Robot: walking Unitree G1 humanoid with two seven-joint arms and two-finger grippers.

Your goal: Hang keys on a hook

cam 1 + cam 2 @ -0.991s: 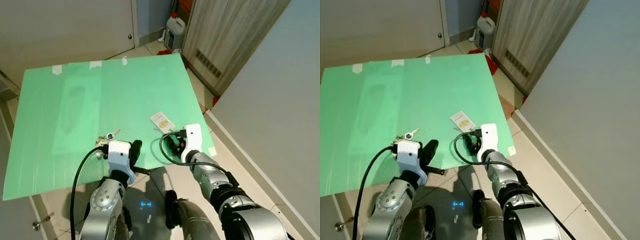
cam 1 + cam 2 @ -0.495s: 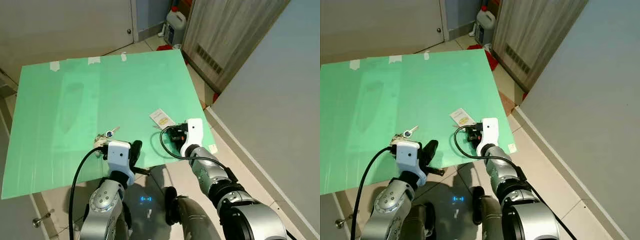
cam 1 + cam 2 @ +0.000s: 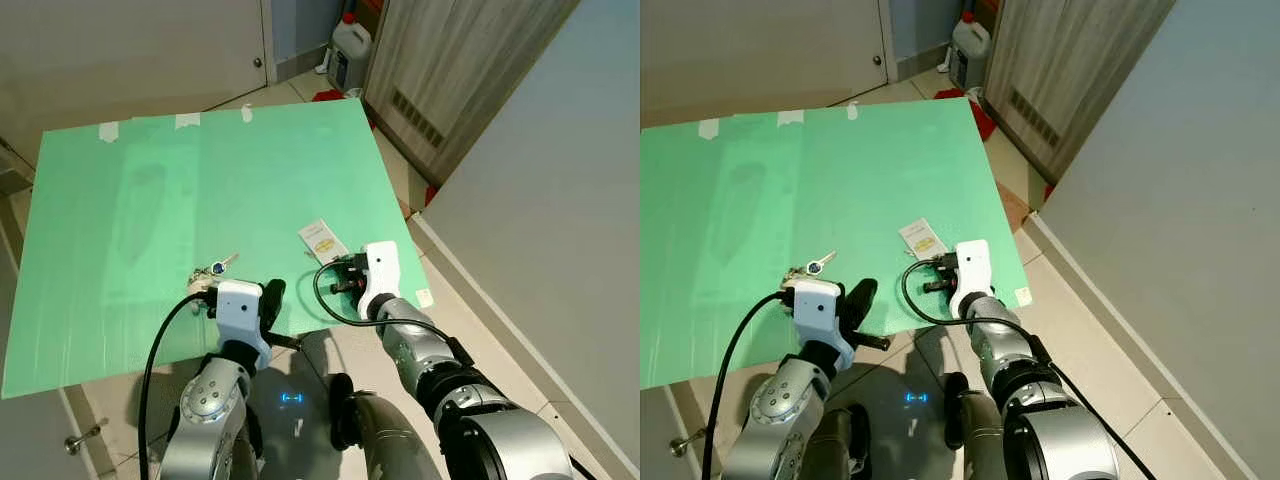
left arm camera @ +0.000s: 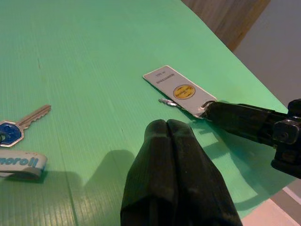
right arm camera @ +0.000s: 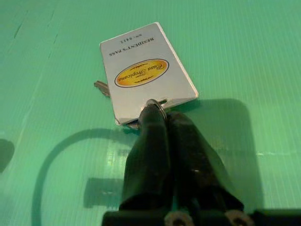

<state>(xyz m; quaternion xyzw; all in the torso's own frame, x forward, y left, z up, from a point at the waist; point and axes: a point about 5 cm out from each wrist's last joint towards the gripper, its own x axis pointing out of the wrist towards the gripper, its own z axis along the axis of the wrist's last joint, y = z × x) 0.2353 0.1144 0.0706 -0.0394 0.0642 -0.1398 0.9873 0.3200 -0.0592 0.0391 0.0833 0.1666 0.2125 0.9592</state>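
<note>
The white pass card lies flat on the green board, with a metal key poking out from under one edge. The right gripper rests at the card's near end, its two black fingers pressed together with the key ring pinched at their tips. The right wrist view shows that ring and the card's yellow oval label clearly; the head views give just a small white rectangle by the wrist. The left gripper hovers above the board, fingers clenched on nothing. Its wrist view also takes in a blue-headed key with a white tag — well apart from the card.
</note>
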